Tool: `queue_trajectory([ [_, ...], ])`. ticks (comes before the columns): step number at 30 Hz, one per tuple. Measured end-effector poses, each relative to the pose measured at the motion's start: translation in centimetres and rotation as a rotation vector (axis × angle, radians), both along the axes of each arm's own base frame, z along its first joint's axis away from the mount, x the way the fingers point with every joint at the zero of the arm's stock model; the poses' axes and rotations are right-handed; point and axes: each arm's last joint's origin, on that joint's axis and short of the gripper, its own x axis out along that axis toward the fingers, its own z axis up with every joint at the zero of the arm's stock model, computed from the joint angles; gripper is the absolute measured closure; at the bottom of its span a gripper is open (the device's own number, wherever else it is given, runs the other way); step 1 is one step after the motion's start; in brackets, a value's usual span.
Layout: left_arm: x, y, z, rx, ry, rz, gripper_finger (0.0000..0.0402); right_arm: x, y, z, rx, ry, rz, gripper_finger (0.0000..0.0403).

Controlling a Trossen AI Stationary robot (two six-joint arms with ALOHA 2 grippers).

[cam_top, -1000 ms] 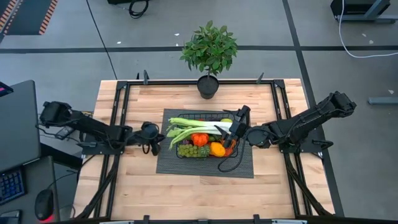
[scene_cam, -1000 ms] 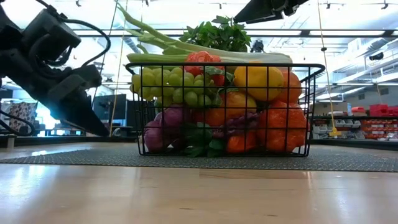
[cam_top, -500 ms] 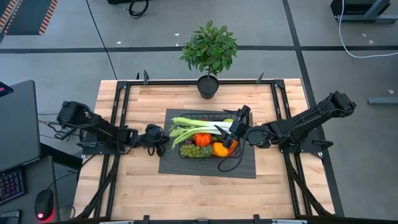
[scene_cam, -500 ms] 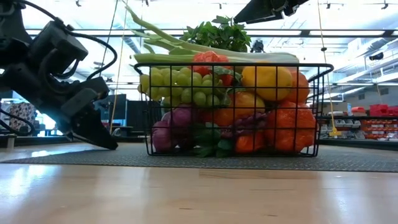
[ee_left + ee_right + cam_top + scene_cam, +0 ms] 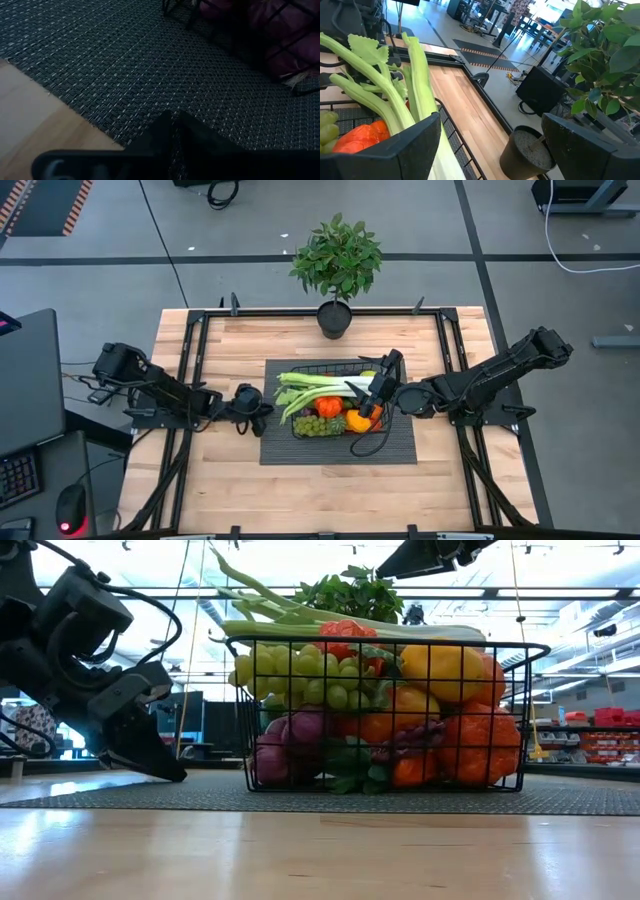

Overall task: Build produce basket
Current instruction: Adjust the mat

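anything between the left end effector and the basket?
Nothing but bare mat: the low view shows an empty gap between the shut left end effector and the basket.

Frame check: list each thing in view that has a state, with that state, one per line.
basket: upright on the mat, filled with produce.
leek: lying across the top of the pile, one end past the basket's rim.
mat: flat on the table.
left gripper: fingers shut, tips down on the mat's edge.
right gripper: fingers open, over the basket's side.
potted plant: upright.

The black wire basket [image 5: 337,406] sits upright on the mat, heaped with produce [image 5: 380,705], leek lying on top.
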Motion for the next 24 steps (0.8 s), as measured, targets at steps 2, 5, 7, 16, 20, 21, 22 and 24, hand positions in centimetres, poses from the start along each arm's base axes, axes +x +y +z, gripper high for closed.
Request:
queue_trajectory([
  [2,-0.03,-0.02,-0.02,0.001,0.002,-0.001,0.0360,0.00,0.00,-0.01,0.000,0.001,0.000,0.0054],
  [5,-0.05,-0.06,-0.03,0.003,0.004,-0.003,0.0360,0.00,0.00,-0.01,0.000,0.001,0.000,0.0054],
  [7,-0.06,-0.05,-0.03,0.008,0.003,0.001,0.0358,0.00,0.00,-0.01,0.000,0.001,0.000,0.0054],
  [16,-0.14,-0.01,0.02,0.062,0.013,-0.024,0.0340,-0.04,0.00,0.00,-0.008,0.001,-0.014,0.0054],
  [20,-0.25,0.05,-0.10,0.067,0.031,-0.010,0.0336,-0.13,0.19,-0.01,-0.017,0.004,-0.020,0.0054],
  [21,-0.27,0.05,-0.11,0.065,0.032,-0.006,0.0336,-0.14,0.24,-0.01,-0.017,0.004,-0.018,0.0054],
  [22,-0.27,0.06,-0.11,0.064,0.033,-0.003,0.0336,-0.15,0.25,0.00,-0.017,0.005,-0.018,0.0054],
  [24,-0.27,0.06,-0.11,0.062,0.032,0.002,0.0337,-0.15,0.24,-0.01,-0.017,0.005,-0.019,0.0054],
])
